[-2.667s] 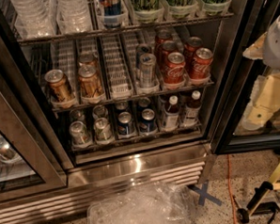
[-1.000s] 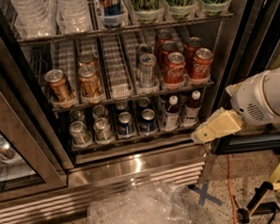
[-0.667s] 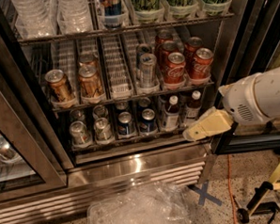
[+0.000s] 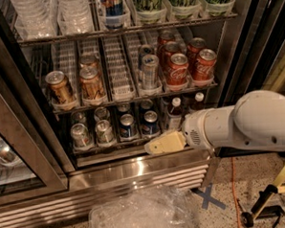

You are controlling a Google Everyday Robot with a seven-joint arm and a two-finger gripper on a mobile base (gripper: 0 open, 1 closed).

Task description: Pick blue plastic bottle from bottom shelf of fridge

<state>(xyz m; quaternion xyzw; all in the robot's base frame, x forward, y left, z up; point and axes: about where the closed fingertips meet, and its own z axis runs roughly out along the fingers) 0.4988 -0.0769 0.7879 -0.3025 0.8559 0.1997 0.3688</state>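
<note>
The fridge (image 4: 136,170) stands open in front of me. On its bottom shelf (image 4: 111,155) two small bottles with white caps stand at the right end. The nearer one (image 4: 174,115) has dark contents and a pale label; the other (image 4: 198,102) stands just right of it, partly hidden by my arm. My gripper (image 4: 156,146), beige and wedge-shaped, reaches in from the right on a thick white arm (image 4: 248,124). Its tip sits at the shelf's front lip, below and a little left of the nearer bottle. It holds nothing that I can see.
Blue Pepsi cans (image 4: 128,126) and silver cans (image 4: 80,134) fill the left lanes of the bottom shelf. Red Coca-Cola cans (image 4: 178,68) and gold cans (image 4: 59,86) stand on the rack above. A clear plastic bag (image 4: 143,214) lies on the floor. A yellow stand (image 4: 276,190) is at right.
My arm has come in from the right and moved left and slightly down. The gripper tip now sits at the bottom shelf's front lip. The cans and bottles have not moved.
</note>
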